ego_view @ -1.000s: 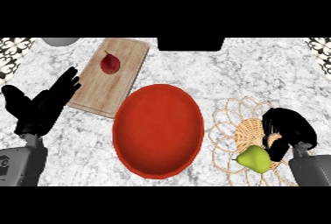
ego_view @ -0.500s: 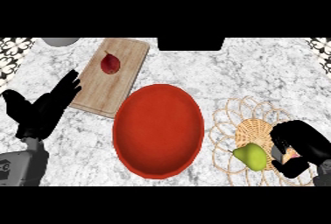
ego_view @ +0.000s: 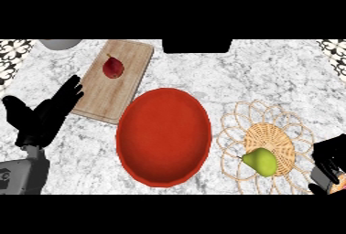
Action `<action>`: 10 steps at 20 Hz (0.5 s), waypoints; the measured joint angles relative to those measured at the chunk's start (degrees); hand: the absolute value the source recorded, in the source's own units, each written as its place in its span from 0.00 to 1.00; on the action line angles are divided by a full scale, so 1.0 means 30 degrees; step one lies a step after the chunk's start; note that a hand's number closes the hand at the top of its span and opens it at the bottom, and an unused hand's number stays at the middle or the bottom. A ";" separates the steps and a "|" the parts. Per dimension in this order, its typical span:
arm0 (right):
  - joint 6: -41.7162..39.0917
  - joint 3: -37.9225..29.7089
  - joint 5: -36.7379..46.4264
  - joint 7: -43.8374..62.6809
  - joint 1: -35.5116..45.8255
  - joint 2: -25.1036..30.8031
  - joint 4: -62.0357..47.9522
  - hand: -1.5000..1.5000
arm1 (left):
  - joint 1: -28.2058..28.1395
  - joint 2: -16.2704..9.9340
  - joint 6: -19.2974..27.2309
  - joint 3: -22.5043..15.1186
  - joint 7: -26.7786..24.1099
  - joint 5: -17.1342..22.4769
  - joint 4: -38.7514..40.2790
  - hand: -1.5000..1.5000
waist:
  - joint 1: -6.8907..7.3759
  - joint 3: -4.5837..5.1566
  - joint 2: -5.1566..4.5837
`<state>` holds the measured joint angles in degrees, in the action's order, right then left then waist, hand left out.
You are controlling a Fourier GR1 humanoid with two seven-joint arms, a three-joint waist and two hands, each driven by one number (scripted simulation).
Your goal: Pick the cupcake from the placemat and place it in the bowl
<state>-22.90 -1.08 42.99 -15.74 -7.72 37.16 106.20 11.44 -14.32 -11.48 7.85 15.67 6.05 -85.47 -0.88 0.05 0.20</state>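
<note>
Green object [ego_view: 260, 161] on placemat [ego_view: 270, 137], beside right robot hand [ego_view: 329, 160]

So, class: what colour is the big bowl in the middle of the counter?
The bowl is red-orange, inside and rim alike, seen best in the head view.

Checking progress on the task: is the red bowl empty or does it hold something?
Empty. The red bowl shows only its bare inside; the green item lies on the woven placemat beside it.

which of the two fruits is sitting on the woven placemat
The green pear, on the round wicker placemat near the right hand. The dark red fruit lies on the wooden cutting board instead.
</note>
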 measured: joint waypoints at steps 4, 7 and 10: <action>-0.2206 -0.1662 -0.1593 0.1226 -0.0153 0.0513 0.3692 1.00 | -0.0092 0.0179 0.0152 -0.0106 0.0357 -0.0035 -0.0465 0.50 | 0.0005 0.0003 0.0018; -0.3765 -0.3077 -0.2964 0.2117 -0.0163 0.0673 0.6085 1.00 | 0.0066 0.0107 0.0210 -0.0084 0.0775 -0.0051 -0.0801 0.50 | 0.0021 0.0004 0.0019; -0.5592 -0.4142 -0.4569 0.3905 0.0445 0.0559 0.8372 1.00 | -0.0048 0.0036 -0.0008 0.0047 0.0538 0.0032 -0.0675 0.50 | 0.0076 0.0009 0.0005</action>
<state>-39.67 -13.51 29.28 -4.03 -6.38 38.84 131.32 11.29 -14.21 -11.51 7.99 17.28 6.15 -87.50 -0.66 0.07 0.22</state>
